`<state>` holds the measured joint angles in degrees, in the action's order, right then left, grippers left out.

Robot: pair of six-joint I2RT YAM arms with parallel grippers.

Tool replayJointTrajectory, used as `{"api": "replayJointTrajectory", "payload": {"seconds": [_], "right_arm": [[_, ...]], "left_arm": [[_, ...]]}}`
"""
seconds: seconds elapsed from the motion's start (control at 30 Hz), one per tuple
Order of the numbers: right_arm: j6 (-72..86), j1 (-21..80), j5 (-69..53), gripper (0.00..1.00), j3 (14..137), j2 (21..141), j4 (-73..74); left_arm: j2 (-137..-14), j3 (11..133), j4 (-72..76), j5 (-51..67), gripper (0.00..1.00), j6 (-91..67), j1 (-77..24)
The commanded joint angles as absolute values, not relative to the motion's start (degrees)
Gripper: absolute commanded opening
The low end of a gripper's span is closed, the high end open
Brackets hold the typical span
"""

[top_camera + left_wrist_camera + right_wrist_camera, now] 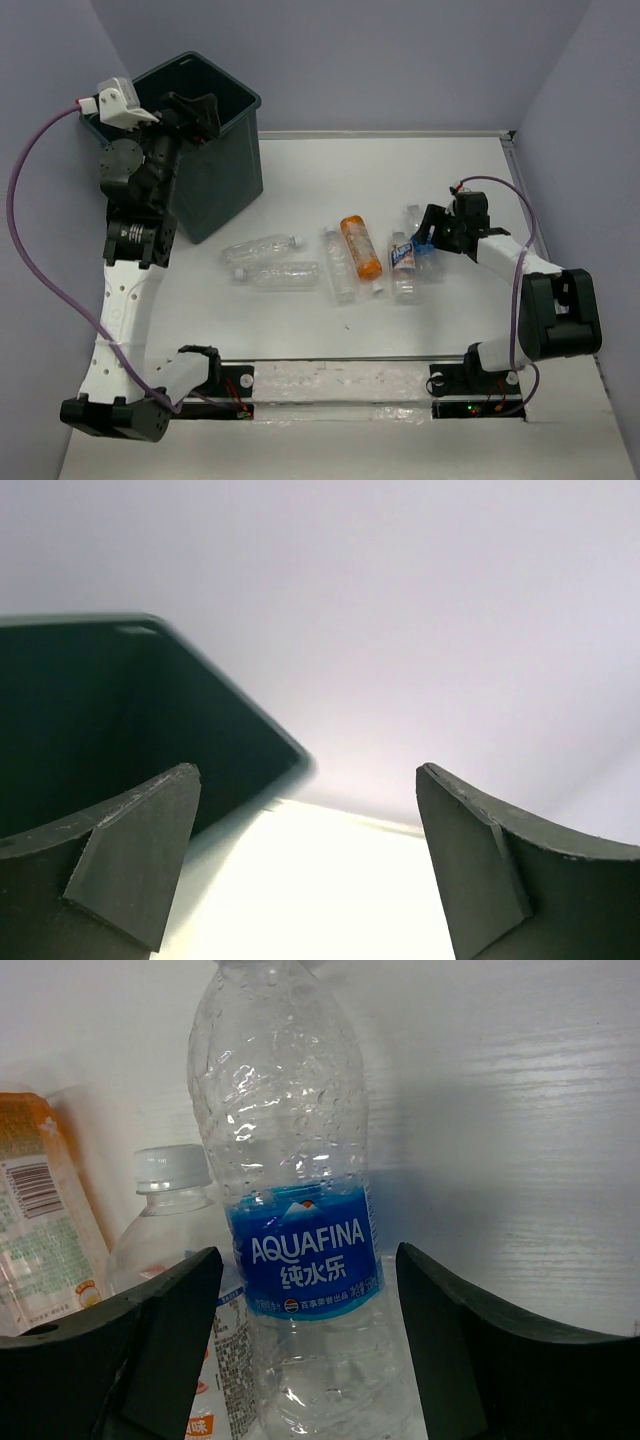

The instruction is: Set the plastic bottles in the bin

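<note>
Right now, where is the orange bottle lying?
In the top view the orange bottle lies on the table just right of centre, between a clear bottle on its left and a labelled bottle on its right.

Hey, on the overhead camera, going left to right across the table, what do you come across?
bin → two clear bottles, one behind the other → lone clear bottle → orange bottle → blue-label bottle

Clear crinkly plastic bottle (290, 1130) (glossy blue label (305, 1260)); matt dark plastic bin (228, 175).
</note>
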<state>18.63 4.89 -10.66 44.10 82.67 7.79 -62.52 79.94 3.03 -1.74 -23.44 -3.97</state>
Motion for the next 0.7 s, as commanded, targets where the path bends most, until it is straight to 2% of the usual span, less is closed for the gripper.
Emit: {"api": "replayJointTrajectory", "payload": {"seconds": [0.0, 0.1, 0.17, 0.2, 0.23, 0.4, 0.5, 0.53, 0.6, 0.67], "right_arm": [[17.4, 5.4, -8.0, 0.73, 46.4, 82.4, 7.9], [17.1, 5.4, -7.8, 0.71, 46.5, 82.6, 8.1], [17.1, 5.4, -6.3, 0.76, 46.5, 82.7, 8.4], [17.0, 5.4, -6.1, 0.81, 46.4, 82.7, 8.4], [16.7, 5.4, -6.1, 0.81, 46.4, 83.0, 8.3], [16.7, 5.4, -6.5, 0.79, 46.9, 84.5, 8.8], [16.6, 5.4, -6.9, 0.69, 47.1, 84.5, 8.9], [16.7, 5.4, -6.8, 0.60, 47.0, 84.3, 9.0], [16.8, 5.4, -5.9, 0.50, 46.8, 83.4, 9.1], [17.0, 5.4, -1.7, 0.47, 46.1, 80.5, 9.1]], "left_arm": [[-57.7, 74.3, 2.3, 8.2, 0.99, -23.4, -10.3], [-55.1, 67.6, 1.6, 15.0, 0.99, -25.3, -13.6], [-54.4, 63.9, 1.4, 20.7, 0.99, -26.8, -15.4], [-54.6, 62.9, 0.8, 21.8, 0.99, -27.4, -16.1], [-54.4, 61.6, 0.7, 22.5, 0.99, -27.9, -16.8], [-54.8, 55.9, 1.3, 22.9, 0.99, -30.0, -23.1], [-55.2, 54.1, 2.7, 19.7, 0.99, -30.5, -28.1], [-55.7, 53.7, 3.7, 19.1, 0.99, -31.1, -29.3], [-56.5, 52.7, 4.9, 17.5, 0.99, -32.1, -32.3], [-58.4, 52.5, 6.3, 16.4, 0.99, -32.5, -35.4]]}}
